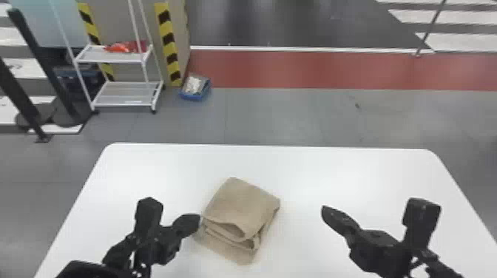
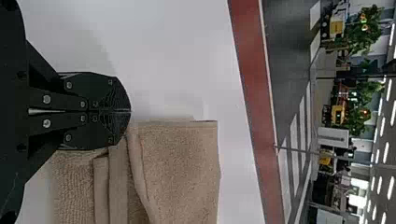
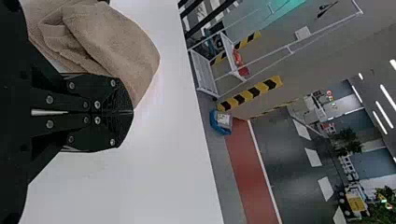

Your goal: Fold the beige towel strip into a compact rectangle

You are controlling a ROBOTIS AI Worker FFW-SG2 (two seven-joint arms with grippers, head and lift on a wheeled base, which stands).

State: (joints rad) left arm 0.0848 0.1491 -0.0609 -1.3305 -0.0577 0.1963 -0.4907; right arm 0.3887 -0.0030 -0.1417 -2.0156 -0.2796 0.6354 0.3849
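Note:
The beige towel (image 1: 242, 207) lies folded in layers near the table's middle, turned at an angle, with a lower layer jutting out toward the robot. Just left of it is my left gripper (image 1: 199, 219), its tip close to the towel's left corner; whether they touch I cannot tell. My right gripper (image 1: 323, 210) stands apart, to the right of the towel. In the left wrist view the left gripper (image 2: 130, 111) is shut beside the towel's layered edges (image 2: 177, 172). The right wrist view has the right gripper (image 3: 132, 112) shut, with the towel (image 3: 112, 42) beyond it.
The white table (image 1: 332, 173) has bare surface around the towel and between the arms. Past its far edge, on the floor, are a white shelf cart (image 1: 125, 94) and a blue bin (image 1: 195, 88).

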